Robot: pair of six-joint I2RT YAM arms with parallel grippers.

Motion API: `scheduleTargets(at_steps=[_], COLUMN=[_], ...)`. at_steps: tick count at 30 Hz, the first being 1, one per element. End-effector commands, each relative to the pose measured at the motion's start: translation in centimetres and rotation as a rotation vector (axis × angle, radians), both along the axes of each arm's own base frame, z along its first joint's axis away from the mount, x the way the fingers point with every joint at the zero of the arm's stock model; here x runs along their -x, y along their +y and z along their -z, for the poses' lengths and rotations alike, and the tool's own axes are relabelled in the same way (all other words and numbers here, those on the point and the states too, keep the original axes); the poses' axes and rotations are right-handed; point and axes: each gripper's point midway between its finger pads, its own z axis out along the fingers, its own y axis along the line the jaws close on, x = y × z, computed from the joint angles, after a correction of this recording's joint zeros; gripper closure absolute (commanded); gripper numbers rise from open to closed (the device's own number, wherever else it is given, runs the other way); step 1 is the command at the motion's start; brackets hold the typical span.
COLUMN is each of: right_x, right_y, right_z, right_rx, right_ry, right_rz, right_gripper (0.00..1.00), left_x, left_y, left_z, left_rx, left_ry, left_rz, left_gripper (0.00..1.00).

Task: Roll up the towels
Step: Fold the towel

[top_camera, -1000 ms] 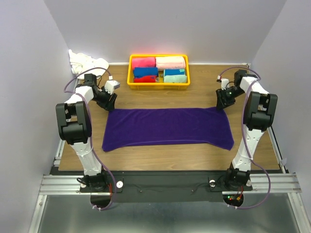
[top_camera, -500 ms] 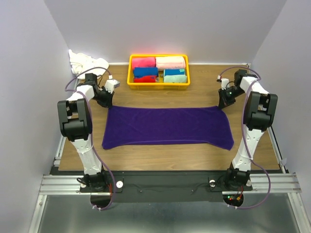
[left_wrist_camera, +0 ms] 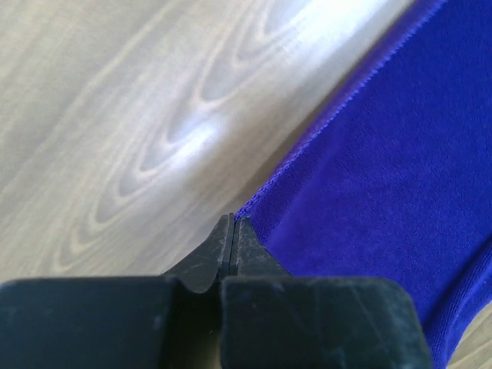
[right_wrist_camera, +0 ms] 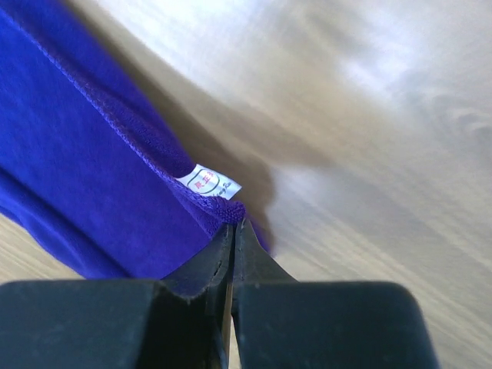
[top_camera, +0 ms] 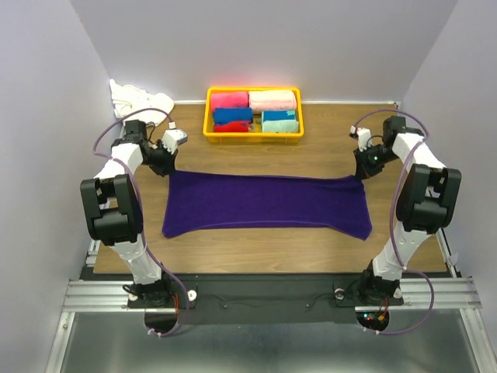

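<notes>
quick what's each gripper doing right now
left gripper: shut on the purple towel, far left corner
right gripper: shut on the purple towel, far right corner, beside its label

I work on a wooden table (top_camera: 256,252) of warm brown grain. Three plain walls of pale lilac-grey box it in. The back wall (top_camera: 264,47) stands along the table's far edge, while the left wall (top_camera: 46,93) and the right wall (top_camera: 466,78) run along its sides. A black strip (top_camera: 264,289) runs along the near edge, with silver aluminium rails (top_camera: 93,295) sticking out past both near corners. Nearer than those lies a dull grey metal sheet (top_camera: 256,346). Seen close from my left wrist, the wood is pale with looping grain and carries a white sheen (left_wrist_camera: 192,142). From my right wrist there is a softer glare (right_wrist_camera: 384,77) and a dark, soft-edged shadow (right_wrist_camera: 246,169) on the wood.
</notes>
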Motion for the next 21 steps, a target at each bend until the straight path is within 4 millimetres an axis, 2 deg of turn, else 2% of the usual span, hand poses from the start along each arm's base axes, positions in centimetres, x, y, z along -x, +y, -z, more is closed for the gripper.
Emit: scheduleTargets(at_steps=[1,4,6,7,10,11,14,16,21], right_x=[1.1,1.5,1.4,0.9,0.2,-0.3,-0.8,-0.4,-0.6], right_y=[-0.2,-0.1,0.2,0.2,0.4,0.6,0.9,1.3,1.8], right_z=[1.1,2.2,3.0,2.8,3.3,3.1,3.0,3.1,2.5], right_rx=[0.055,0.055,0.032,0.024,-0.005,-0.014,-0.043,-0.065,-0.099], right_ry=[-0.034,-0.011,0.018,0.015,0.037,0.033,0.046,0.077,0.089], right_rz=[-0.074,-0.078,-0.068,-0.052,-0.033,-0.026,-0.023,-0.032,-0.039], right_gripper=[1.00,0.95,0.84,0.71,0.60,0.50,0.49,0.52,0.67], left_x=[1.2,1.2,1.0,0.8,0.5,0.5,0.3,0.2,0.3], left_y=[-0.3,-0.2,-0.2,-0.1,0.0,0.0,0.1,0.1,0.1], left_z=[0.1,0.7,0.8,1.0,1.1,1.0,0.8,0.8,0.9], left_rx=[0.001,-0.006,-0.005,-0.003,-0.006,-0.009,-0.014,-0.016,-0.010], left_ry=[-0.007,0.001,0.001,0.004,0.005,0.005,-0.002,-0.002,0.004], left_rz=[0.039,0.034,0.032,0.027,0.026,0.026,0.027,0.028,0.027], left_gripper=[1.00,1.00,1.00,1.00,1.00,1.00,1.00,1.00,1.00])
